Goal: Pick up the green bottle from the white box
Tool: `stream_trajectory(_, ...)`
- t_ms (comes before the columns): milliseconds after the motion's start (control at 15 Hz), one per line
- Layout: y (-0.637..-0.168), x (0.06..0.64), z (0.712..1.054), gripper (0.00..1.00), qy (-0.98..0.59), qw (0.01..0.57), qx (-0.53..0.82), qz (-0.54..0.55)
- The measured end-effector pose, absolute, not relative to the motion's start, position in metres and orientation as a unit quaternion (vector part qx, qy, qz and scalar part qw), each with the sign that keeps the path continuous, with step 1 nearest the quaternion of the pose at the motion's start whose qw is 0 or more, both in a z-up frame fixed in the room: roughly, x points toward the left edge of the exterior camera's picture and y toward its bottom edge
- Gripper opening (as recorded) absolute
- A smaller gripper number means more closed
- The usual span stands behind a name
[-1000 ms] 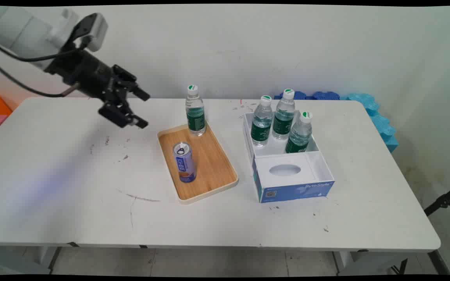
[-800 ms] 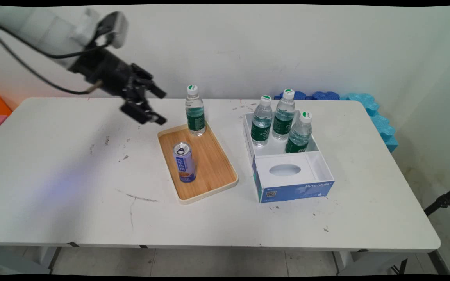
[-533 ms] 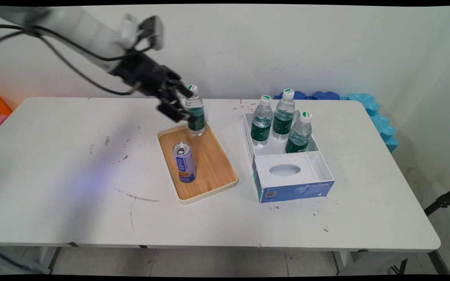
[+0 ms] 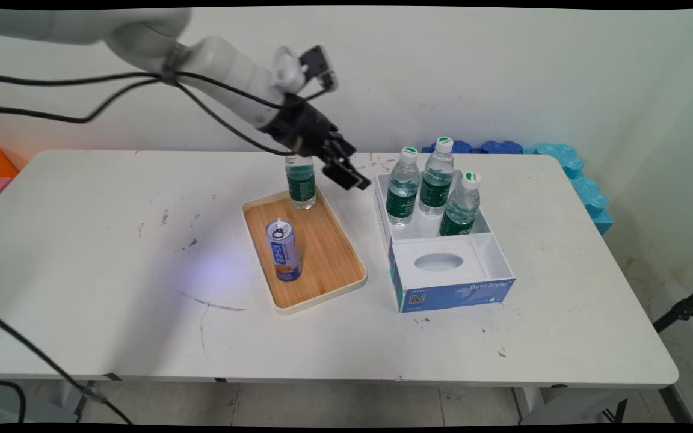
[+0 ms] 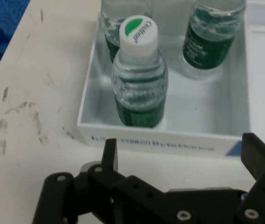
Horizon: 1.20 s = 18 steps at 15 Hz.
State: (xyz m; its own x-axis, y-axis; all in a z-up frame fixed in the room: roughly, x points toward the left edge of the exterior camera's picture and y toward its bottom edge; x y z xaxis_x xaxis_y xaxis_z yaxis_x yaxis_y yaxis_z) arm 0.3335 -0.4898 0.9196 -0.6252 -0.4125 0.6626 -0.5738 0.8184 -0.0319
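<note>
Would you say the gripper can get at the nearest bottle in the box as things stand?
Probably yes: the gripper hangs open and empty just outside the box, and that bottle stands upright by the wall, uncovered from above.

The hand (image 4: 346,168) hangs above the white surface (image 4: 112,252), between the wooden tray (image 4: 328,258) and the white-and-blue box (image 4: 449,291), fingers spread. A green-labelled bottle (image 4: 301,186) stands at the tray's far end, its top hidden behind the arm. A can (image 4: 283,249) stands upright nearer the tray's front. Three bottles (image 4: 434,186) stand in the box's rear compartment.
</note>
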Motion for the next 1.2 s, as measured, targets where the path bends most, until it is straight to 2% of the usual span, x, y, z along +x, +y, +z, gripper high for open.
stream_trajectory(667, -0.531, 0.276, 0.862, 1.0, -0.878, 0.335, 0.316, 0.131)
stream_trajectory(1200, -0.545, 0.25, 0.842, 1.0, -0.873, 0.336, 0.322, 0.143)
